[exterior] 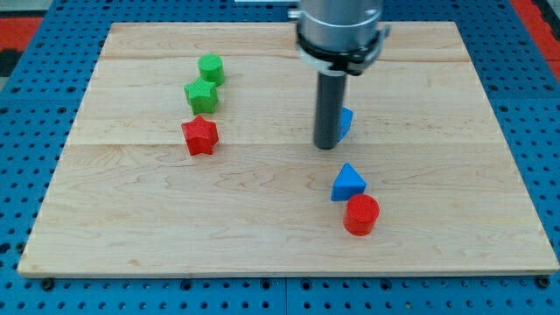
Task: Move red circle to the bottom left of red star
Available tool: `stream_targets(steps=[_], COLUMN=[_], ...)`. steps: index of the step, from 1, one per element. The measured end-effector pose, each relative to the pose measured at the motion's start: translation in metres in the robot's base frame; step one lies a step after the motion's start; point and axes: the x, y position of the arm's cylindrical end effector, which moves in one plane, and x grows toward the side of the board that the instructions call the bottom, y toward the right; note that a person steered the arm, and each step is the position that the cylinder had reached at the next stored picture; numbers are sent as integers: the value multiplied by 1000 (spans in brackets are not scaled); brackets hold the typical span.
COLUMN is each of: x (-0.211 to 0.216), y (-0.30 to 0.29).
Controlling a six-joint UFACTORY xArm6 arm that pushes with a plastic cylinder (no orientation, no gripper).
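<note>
The red circle lies at the view's lower right, touching a blue triangle just above and left of it. The red star lies at the view's left of centre. My tip rests on the board right of centre, above the blue triangle and well to the right of the red star. A blue block sits right behind the rod, mostly hidden, so its shape cannot be made out.
A green cylinder and a green block stand close together above the red star. The wooden board lies on a blue pegboard table.
</note>
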Motion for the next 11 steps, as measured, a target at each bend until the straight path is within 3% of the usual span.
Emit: stream_targets(steps=[2, 4, 5, 7, 9, 11], x=[37, 81, 115, 105, 123, 107], y=[89, 107, 84, 48, 25, -53])
